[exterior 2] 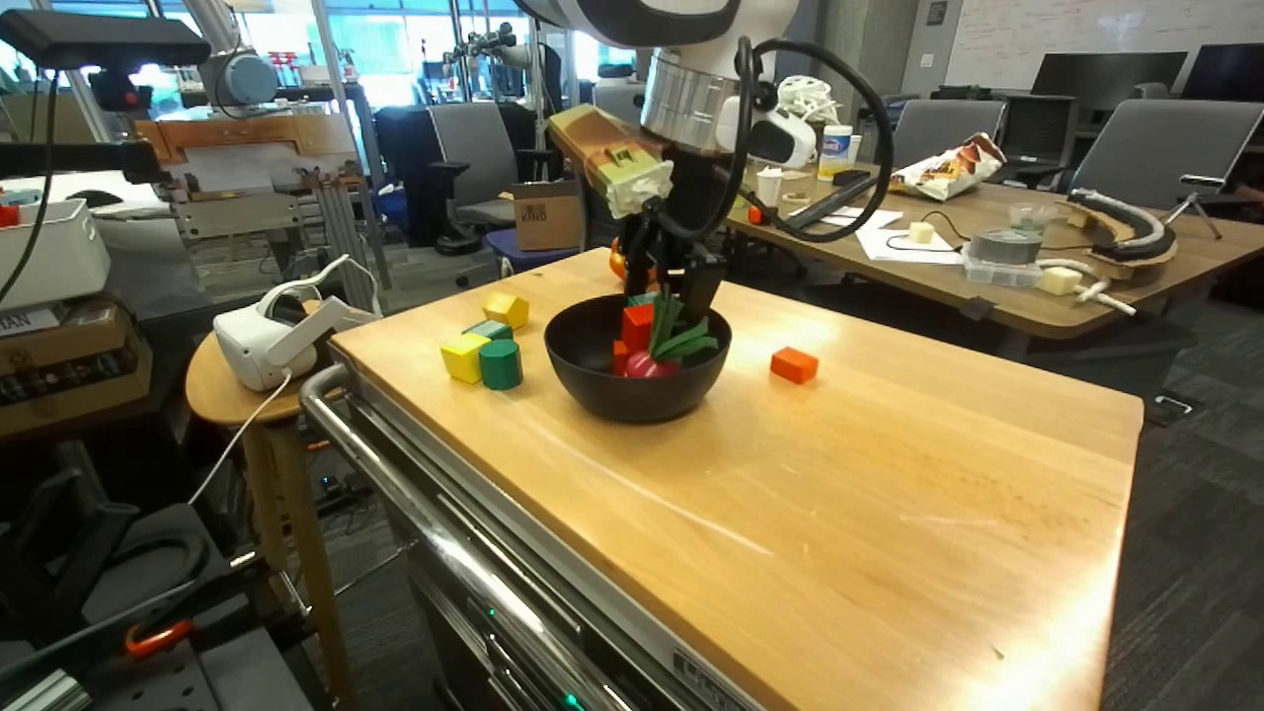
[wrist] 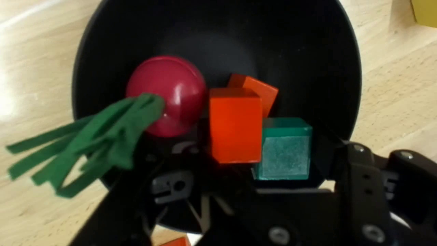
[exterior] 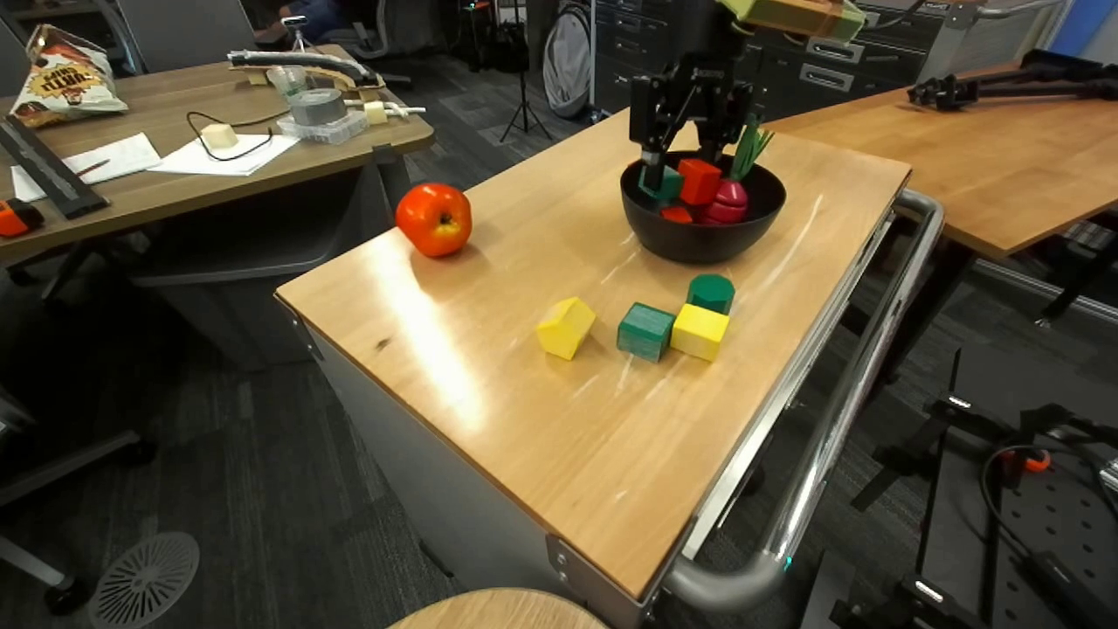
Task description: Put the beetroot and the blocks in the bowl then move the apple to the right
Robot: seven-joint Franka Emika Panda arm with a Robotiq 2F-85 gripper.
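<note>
The pincer point(exterior: 679, 166), jaws well parted, reaches into the black bowl point(exterior 2: 637, 405) by a red block point(wrist: 235, 126) and a green block point(wrist: 286, 157); I cannot tell whether it grips them. The beetroot point(wrist: 170, 95) lies alongside. On the scuffed wooden bench point(exterior 2: 889, 494), two yellow blocks point(exterior: 699, 332), two green blocks point(exterior: 645, 332) and an orange-red block point(exterior 2: 794, 365) flank the bowl; the apple point(exterior: 434, 220) sits well apart. Beyond, a snack bag point(exterior: 70, 83) on another bench point(exterior: 148, 194), a carton point(exterior 2: 548, 222) marked KIND.

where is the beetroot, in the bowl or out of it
In it. The wrist view shows the beetroot inside the rim of the bowl, close beside a red block.
</note>
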